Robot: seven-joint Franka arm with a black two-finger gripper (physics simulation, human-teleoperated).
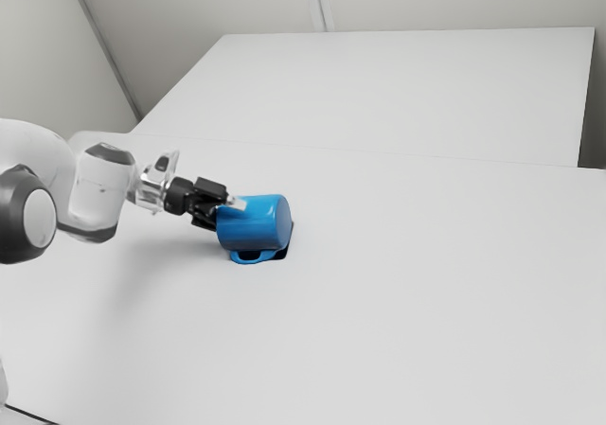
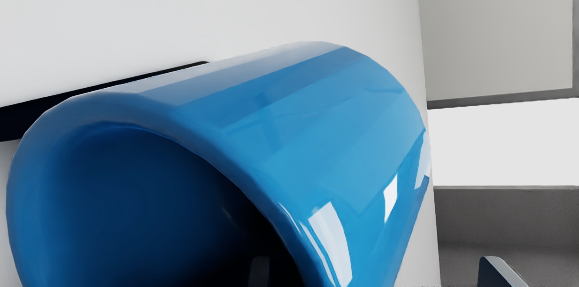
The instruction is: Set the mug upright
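Table white beneath tipped mug; walls pale.

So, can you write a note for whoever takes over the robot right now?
Pincer: open, at the mug's mouth; one finger in line with the opening, the other outside the wall. Not gripping.
Mug: lying on its side on the table, mouth toward the arm, handle low.
Done: pincer brought to the mug.
Left: grip it, stand it up, let go.
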